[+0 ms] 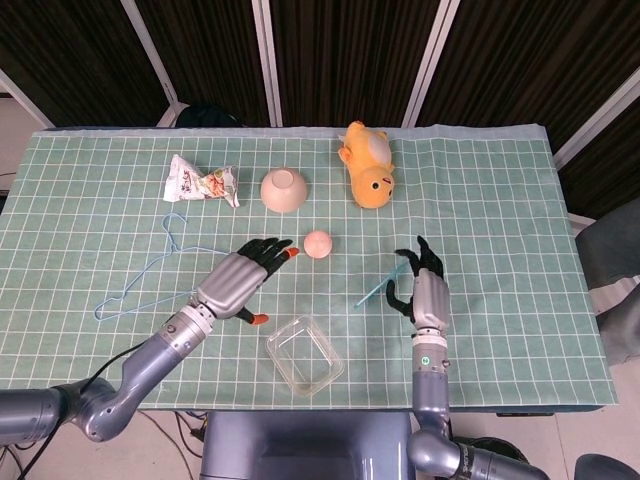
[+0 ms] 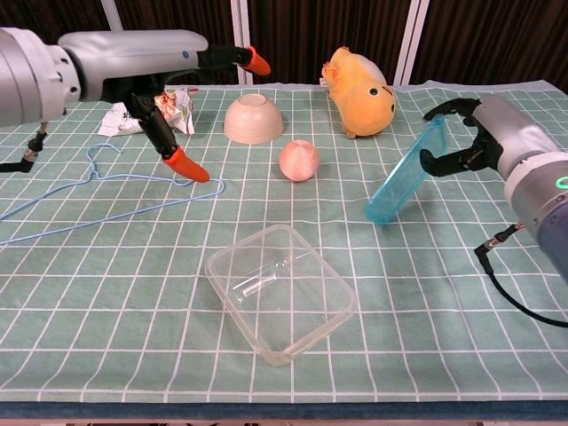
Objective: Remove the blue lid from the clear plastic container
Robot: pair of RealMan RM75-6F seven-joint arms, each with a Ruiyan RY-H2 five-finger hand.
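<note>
Green checked cloth covers the table [image 2: 106, 293]. Nearest the camera, the clear plastic container [image 2: 281, 291] sits open and lidless, down and inward from both hands. Beyond it, the right hand [image 2: 484, 142] is releasing the blue lid [image 2: 405, 181], tilted, its lower edge on the cloth. Thin, light, probably flexible and slick: rim grips suit it. Farther off, the left hand [image 2: 169, 67] hovers spread wide, empty.

My right hand [image 2: 470, 142] is releasing the blue lid [image 2: 406, 180], thin translucent plastic, smooth. The clear plastic container [image 2: 281, 290] looks glossy, catching glare. Underneath, matt gridded green cloth [image 2: 106, 293]. My left hand [image 2: 146, 67]: smooth grey shell, orange rubbery-looking fingertips [image 2: 186, 165].
</note>
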